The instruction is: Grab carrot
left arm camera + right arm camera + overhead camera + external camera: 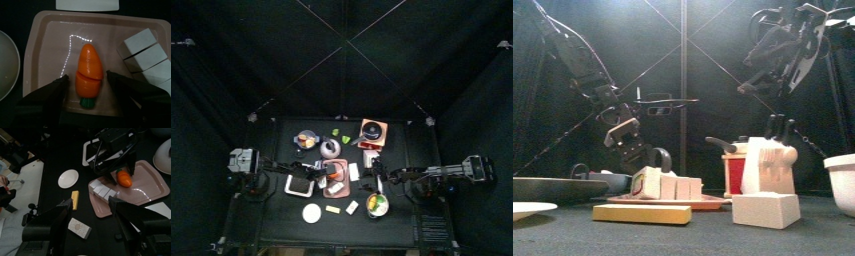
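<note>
The carrot lies flat in the middle of a pink tray, its green stub end toward the left hand and its tip pointing away, so its long body runs straight up between the jaws. That hand hangs just above it with its jaws spread wide, one on each side of the thick end and apart from it. This looks like a lineup for a pinch across the carrot's width, where it is fattest and least likely to slip. White blocks sit on the same tray just beside the carrot, so one jaw has to come down in the narrow gap between them. The right hand waits high and just to the side of the tray, open and empty, probably kept clear so the two arms do not meet. From the front, the carrot is hidden behind the white blocks on the tray, so how close the left hand is to the carrot is hard to judge.
</note>
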You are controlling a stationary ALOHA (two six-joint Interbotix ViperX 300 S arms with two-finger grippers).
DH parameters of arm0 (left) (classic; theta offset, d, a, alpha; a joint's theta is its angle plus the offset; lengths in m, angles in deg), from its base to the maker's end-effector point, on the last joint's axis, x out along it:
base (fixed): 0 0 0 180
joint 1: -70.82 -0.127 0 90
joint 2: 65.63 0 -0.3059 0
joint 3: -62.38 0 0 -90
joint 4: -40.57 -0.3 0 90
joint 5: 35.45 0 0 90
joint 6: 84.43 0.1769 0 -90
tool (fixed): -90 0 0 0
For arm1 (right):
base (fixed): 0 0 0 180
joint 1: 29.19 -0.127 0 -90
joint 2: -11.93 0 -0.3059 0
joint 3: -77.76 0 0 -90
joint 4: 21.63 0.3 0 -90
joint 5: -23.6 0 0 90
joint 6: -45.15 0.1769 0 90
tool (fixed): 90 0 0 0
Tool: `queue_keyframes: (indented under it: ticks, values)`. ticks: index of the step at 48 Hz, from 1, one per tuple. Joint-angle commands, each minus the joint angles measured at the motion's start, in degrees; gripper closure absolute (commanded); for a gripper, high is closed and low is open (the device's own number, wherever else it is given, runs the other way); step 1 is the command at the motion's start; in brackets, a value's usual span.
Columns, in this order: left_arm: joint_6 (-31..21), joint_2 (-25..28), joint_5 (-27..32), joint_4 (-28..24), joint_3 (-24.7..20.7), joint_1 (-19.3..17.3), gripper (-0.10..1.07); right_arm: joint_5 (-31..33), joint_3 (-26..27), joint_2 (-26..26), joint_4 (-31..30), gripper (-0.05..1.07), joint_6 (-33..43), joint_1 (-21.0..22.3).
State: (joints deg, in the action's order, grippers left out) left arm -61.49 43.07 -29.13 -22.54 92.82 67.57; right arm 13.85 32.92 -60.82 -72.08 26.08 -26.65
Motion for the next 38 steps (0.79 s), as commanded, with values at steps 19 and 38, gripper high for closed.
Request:
queue_keyframes:
  ticks: [19, 38]
  values:
    - [0.09, -0.97, 0.18, -0.09, -1.49, 0.97, 0.02, -0.26, 0.44, 0.44, 0.00, 0.11, -0.09, 0.09]
    - [0.09, -1.05, 0.26, 0.00, -1.58, 0.88, 0.15, -0.18, 0.44, 0.44, 0.00, 0.12, -0.09, 0.09]
